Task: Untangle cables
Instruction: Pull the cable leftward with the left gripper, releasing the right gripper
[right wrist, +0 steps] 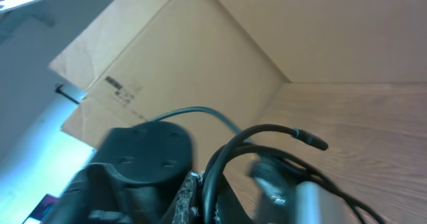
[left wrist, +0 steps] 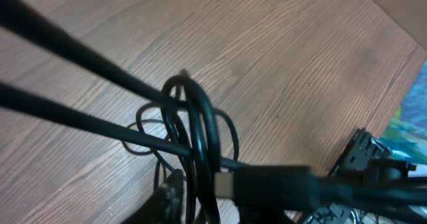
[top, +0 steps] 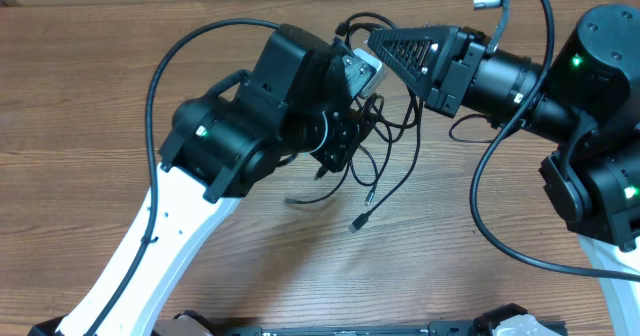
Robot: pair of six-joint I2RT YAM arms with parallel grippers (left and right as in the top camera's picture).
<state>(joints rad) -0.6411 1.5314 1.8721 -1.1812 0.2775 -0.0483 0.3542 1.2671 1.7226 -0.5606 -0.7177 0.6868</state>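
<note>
Left gripper [top: 338, 148] amid tangled cables [left wrist: 200, 127], jaw state unclear, right gripper [top: 375, 42] closed, perhaps pinching them

**Operator A:** Identify the support surface.
**Operator B:** A brown wood-grain table [top: 80, 96].
**Operator A:** What rests on it?
**Operator B:** Nothing near centre; the thin black cables [top: 385, 181] hang in the air above it, with one plug end [top: 357, 223] nearest the front edge.

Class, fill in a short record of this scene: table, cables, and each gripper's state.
table: brown wood grain
cables: thin black cords, tangled in overlapping loops
left gripper: at the tangle, open or shut unclear
right gripper: shut, tip at the tangle's upper loops, grip on a cord unclear
</note>
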